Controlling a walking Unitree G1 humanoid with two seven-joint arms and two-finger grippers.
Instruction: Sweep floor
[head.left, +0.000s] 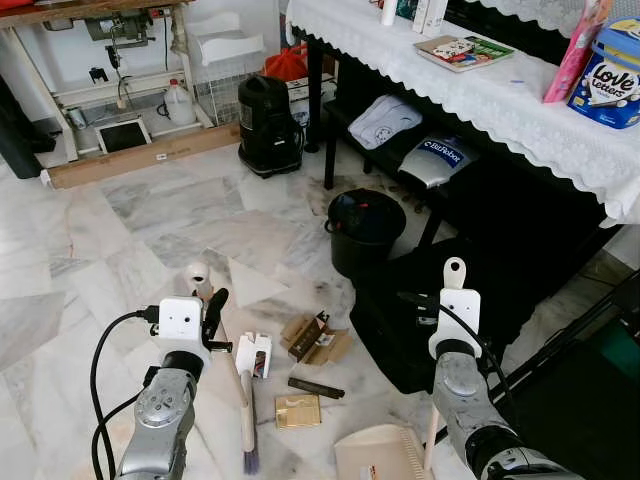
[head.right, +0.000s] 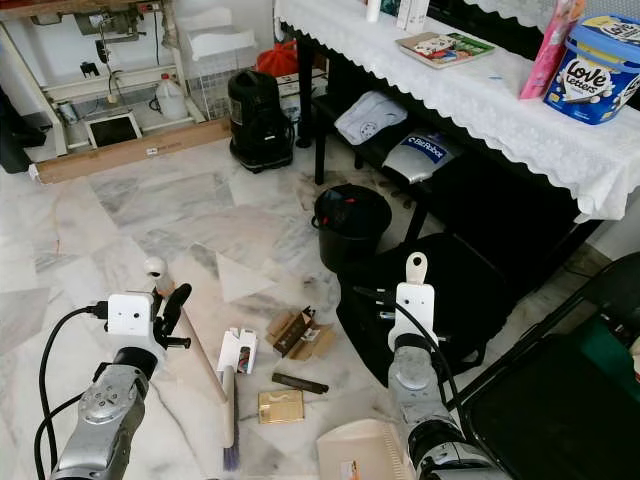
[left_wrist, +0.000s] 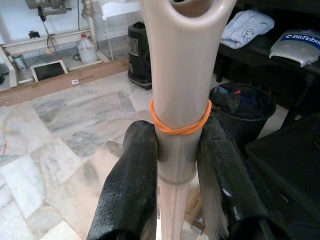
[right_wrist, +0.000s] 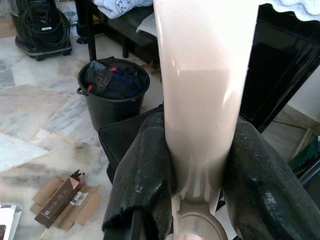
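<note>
- Your left gripper (left_wrist: 177, 165) has both black fingers (left_wrist: 131, 185) clamped on the beige broom handle (left_wrist: 181, 90), just below an orange rubber band (left_wrist: 180, 125).
- Your right gripper (right_wrist: 200, 170) pinches the cream dustpan handle (right_wrist: 202, 75) the same way.
- You see the broom's bristles (head.left: 250, 460) resting on the marble floor (head.left: 130, 240), beside a white box (head.left: 254, 353), flattened cardboard (head.left: 315, 338) and a tan packet (head.left: 298, 410).
- Your dustpan (head.left: 375, 452) sits just right of that litter.
- Beyond stands a black bucket (head.left: 365, 230).

Head stereo pair downward over floor (head.left: 150, 230); wrist cameras close-up.
</note>
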